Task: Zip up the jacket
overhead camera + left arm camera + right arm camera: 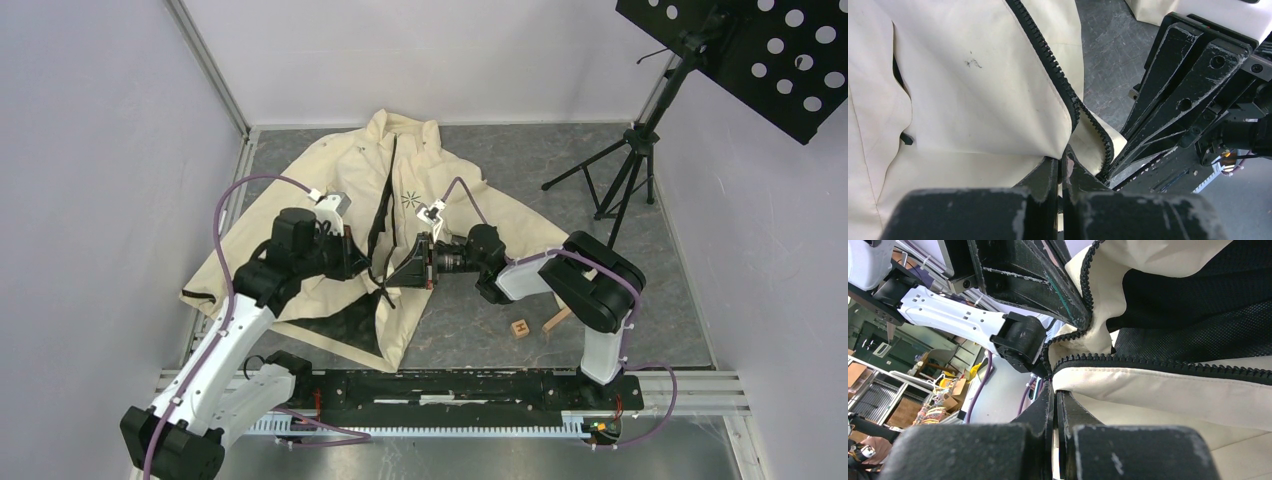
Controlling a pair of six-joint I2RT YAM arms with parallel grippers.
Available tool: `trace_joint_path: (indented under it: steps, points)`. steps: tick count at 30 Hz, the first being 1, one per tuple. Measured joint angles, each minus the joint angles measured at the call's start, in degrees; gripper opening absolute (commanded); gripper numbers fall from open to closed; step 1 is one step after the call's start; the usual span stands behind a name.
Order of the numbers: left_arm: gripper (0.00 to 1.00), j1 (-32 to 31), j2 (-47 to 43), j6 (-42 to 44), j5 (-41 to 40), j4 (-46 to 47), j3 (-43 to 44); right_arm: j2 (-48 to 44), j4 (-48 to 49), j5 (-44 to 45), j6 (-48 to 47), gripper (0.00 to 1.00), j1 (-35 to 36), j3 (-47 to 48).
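Top external showed the jacket (pixel 335 180) unzipped. Left fingers (pixel 1043 182) and right fingers (pixel 1040 412) pinched the zipper (pixel 1047 57) ends; mating them seemed next.

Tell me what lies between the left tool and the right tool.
In the top view, the left tool and right tool nearly meet; only the dark zipper edge of the jacket lies between them.

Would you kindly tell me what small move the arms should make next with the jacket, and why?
Probably ease the left gripper and right gripper closer together, lining up the two zipper rows. Both look pinched on the jacket at its front edges near the hem, yet the rows run apart, unjoined.
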Motion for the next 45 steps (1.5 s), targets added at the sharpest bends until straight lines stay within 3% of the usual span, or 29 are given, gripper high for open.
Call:
trace_joint_path:
  steps: [17,30,45]
  points:
    - [0.02,-0.37,2.78,-0.07,-1.62,-0.11,0.0,-0.07,-6.78,2.84,-6.67,0.0,2.23,0.79]
    - [0.02,-0.61,4.44,-0.98,-4.66,-0.33,0.0,-1.49,-2.75,6.86,-6.99,0.0,2.78,0.63]
    - [0.02,-0.94,4.81,-3.98,-7.17,-2.23,0.0,-1.46,-7.26,7.91,-10.49,0.0,4.02,1.62]
